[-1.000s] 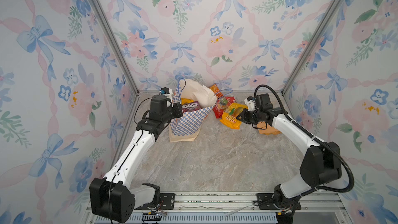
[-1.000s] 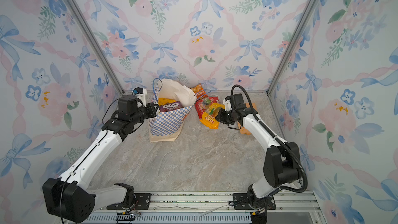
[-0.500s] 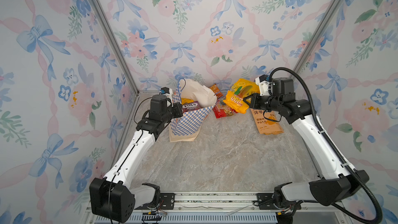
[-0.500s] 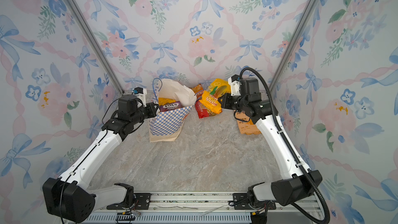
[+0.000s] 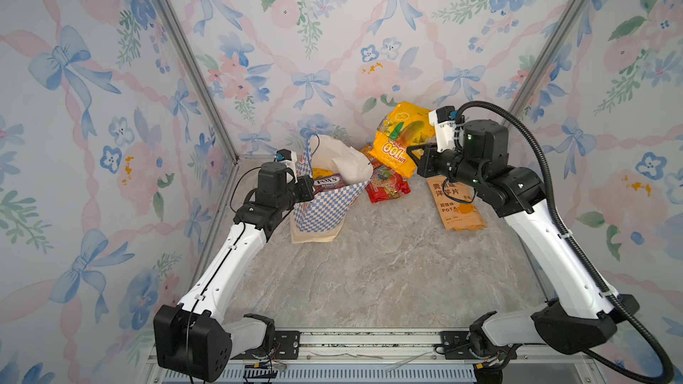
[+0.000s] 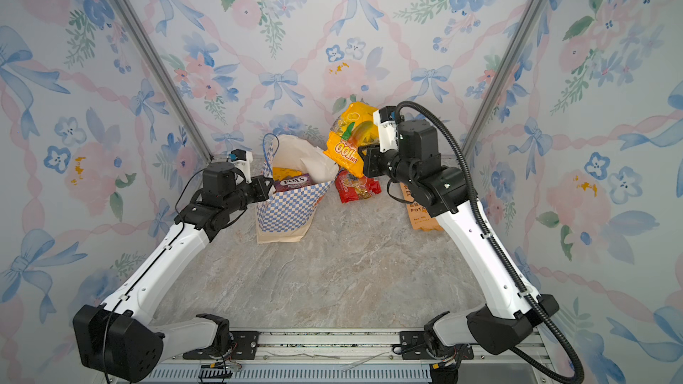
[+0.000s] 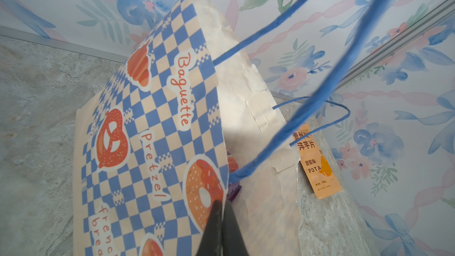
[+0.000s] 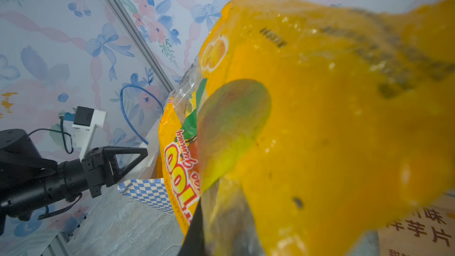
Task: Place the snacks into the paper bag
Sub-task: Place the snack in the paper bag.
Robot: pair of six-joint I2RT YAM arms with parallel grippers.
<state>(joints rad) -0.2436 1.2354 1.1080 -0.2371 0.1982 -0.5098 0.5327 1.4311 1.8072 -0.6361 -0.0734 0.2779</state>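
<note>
Nearest, the marble worktop (image 5: 369, 282) is left bare. Farther in, the tan kraft pouch (image 5: 458, 212) is laid flat beneath the right arm, and the paper bag (image 5: 325, 212) is stood at the left. Its rim is pinched by the left jaws, fully closed on the checked wall, so the mouth is held open. A purple packet (image 5: 327, 182) and a yellow packet (image 5: 320, 172) are seen inside. Just beside the bag, a red packet (image 5: 388, 188) is lying on the worktop. Farthest, the yellow-orange gummy packet (image 5: 397, 142) is held aloft by the right jaws, closed almost shut on its edge, above and to the right of the bag's mouth.

The step in hand is judged to be the carry to the bag. Next, the packet would need to be brought over the opening, lowered between the walls and released, with the cord handles (image 7: 318, 92) avoided.
</note>
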